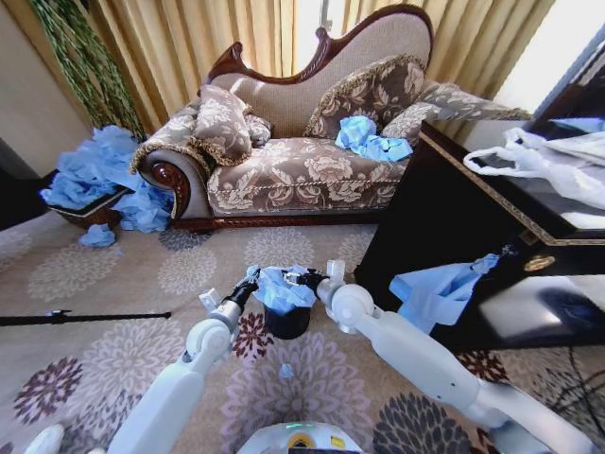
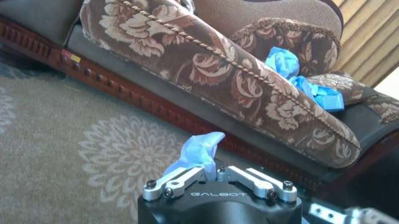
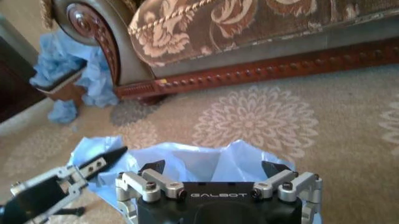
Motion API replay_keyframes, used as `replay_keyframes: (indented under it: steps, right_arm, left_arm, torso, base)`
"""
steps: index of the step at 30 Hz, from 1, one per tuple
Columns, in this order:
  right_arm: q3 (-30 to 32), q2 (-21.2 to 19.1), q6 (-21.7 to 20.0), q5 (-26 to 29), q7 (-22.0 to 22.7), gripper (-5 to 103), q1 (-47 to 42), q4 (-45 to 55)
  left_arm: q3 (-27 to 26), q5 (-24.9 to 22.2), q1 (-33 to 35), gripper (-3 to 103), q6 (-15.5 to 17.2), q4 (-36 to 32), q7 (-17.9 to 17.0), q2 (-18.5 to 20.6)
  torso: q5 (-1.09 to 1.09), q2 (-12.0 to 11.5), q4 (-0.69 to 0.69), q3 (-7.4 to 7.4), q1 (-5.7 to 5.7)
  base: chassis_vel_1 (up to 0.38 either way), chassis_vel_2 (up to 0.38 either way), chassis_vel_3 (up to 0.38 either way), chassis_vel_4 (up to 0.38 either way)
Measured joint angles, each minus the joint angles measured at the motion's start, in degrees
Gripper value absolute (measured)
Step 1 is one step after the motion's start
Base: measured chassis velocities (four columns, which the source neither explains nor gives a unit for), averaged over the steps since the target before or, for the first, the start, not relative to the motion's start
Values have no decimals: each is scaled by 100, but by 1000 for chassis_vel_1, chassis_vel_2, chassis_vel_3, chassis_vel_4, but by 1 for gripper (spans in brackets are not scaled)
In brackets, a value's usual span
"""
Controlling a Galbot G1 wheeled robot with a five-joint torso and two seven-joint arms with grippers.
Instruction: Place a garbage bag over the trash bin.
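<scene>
A: Head view: where are the bag (image 1: 284, 288) and the bin (image 1: 287, 323)?

B: On the carpet (image 1: 113, 350), at 6 o'clock from the sofa (image 1: 302, 142). The bag lies bunched over the bin's top.

A: And the grippers?

B: The left gripper (image 2: 215, 173) is at the bag's 9 o'clock side, pressed together on a fold of it. The right gripper (image 3: 214, 169) is at 3 o'clock, fingers spread over the bag.

1. A carved-wood chaise sofa (image 1: 302, 142) in brown floral brocade stands at the far side.
2. Gold curtains (image 1: 208, 38) hang behind it.
3. A beige medallion-patterned carpet (image 1: 113, 284) covers the floor.
4. A dark cabinet (image 1: 454, 218) stands at right.
</scene>
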Motion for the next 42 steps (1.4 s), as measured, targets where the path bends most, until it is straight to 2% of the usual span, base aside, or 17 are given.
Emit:
replay_keyframes:
  steps: [7, 11, 12, 15, 17, 20, 21, 23, 25, 26, 28, 31, 32, 33, 35, 42]
  right_arm:
    - [-223, 44, -58, -252, 162, 101, -18, -69]
    - [-315, 2, -55, -549, 76, 82, -28, -266]
    - [-315, 2, -55, -549, 76, 82, -28, -266]
    - [-398, -47, 0, -1015, -108, 65, -37, -482]
    - [-417, -59, 9, -1104, -130, 65, -40, -514]
    - [-499, -83, 30, -1328, -183, 49, -52, -627]
    - [-499, -83, 30, -1328, -183, 49, -52, -627]
    - [-562, -82, 89, -1497, -187, 38, -52, -687]
    - [-575, -84, 96, -1517, -189, 38, -48, -687]
    - [-596, -95, 101, -1535, -195, 28, -28, -686]
    - [-603, -103, 130, -1596, -235, 17, 7, -751]
    - [-603, -99, 172, -1679, -254, 17, 16, -823]
    - [-599, -92, 228, -1837, -285, 6, 21, -899]
    - [-589, -95, 273, -2000, -320, 6, 22, -952]
    - [-573, -114, 325, -2199, -356, -2, 28, -993]
    - [-527, -230, 516, -2824, -444, -2, 106, -1031]
  left_arm:
    - [5, -10, -1, 0, 0, -51, -25, -33]
    - [-2, -28, 7, 0, 0, -104, -29, -34]
    - [-2, -28, 7, 0, 0, -104, -29, -34]
    - [-26, -40, 44, 0, -3, -148, -23, -31]
    - [-32, -44, 55, 0, -6, -159, -20, -30]
    - [-49, -58, 91, 0, -16, -197, -11, -24]
    - [-49, -58, 91, 0, -16, -197, -11, -24]
    - [-57, -80, 105, 0, -27, -222, -5, -16]
    - [-59, -91, 107, 0, -30, -227, -4, -12]
    - [-66, -107, 107, 0, -32, -236, -1, -6]
    - [-74, -120, 103, 0, -35, -236, 2, -6]
    - [-78, -122, 102, 0, -37, -237, 3, -13]
    - [-80, -123, 104, 0, -38, -242, 4, -14]
    - [-84, -125, 110, 0, -40, -248, 5, -12]
    - [-99, -127, 120, 0, -41, -256, 9, 0]
    - [-193, -134, 121, 0, -43, -265, 29, 61]
  torso:
    - [0, 0, 0, 0, 0]
    - [0, 0, -1, 0, 0]
    - [0, 0, -1, 0, 0]
    - [0, 0, -1, 0, 0]
    - [0, 0, -1, 0, 0]
    - [0, 0, -1, 0, 0]
    - [0, 0, -1, 0, 0]
    - [0, 0, -1, 0, 0]
    - [1, 0, -1, 0, 0]
    - [0, 0, 0, 0, 0]
    - [0, 0, 0, 0, 0]
    - [0, 0, -1, 0, 0]
    - [0, 0, -1, 0, 0]
    - [0, 0, 0, 0, 0]
    - [0, 0, -1, 0, 0]
    - [0, 0, 0, 0, 0]
  base:
    - [0, 0, 0, 0]
    - [0, 0, 0, 0]
    - [0, 0, 0, 0]
    - [0, 0, 0, 0]
    - [0, 0, 0, 0]
    - [0, 0, 0, 0]
    - [0, 0, 0, 0]
    - [0, 0, 0, 0]
    - [0, 0, 0, 0]
    - [0, 0, 0, 0]
    - [0, 0, 0, 0]
    - [0, 0, 0, 0]
    - [0, 0, 0, 0]
    - [0, 0, 0, 0]
    - [0, 0, 0, 0]
    - [0, 0, 0, 0]
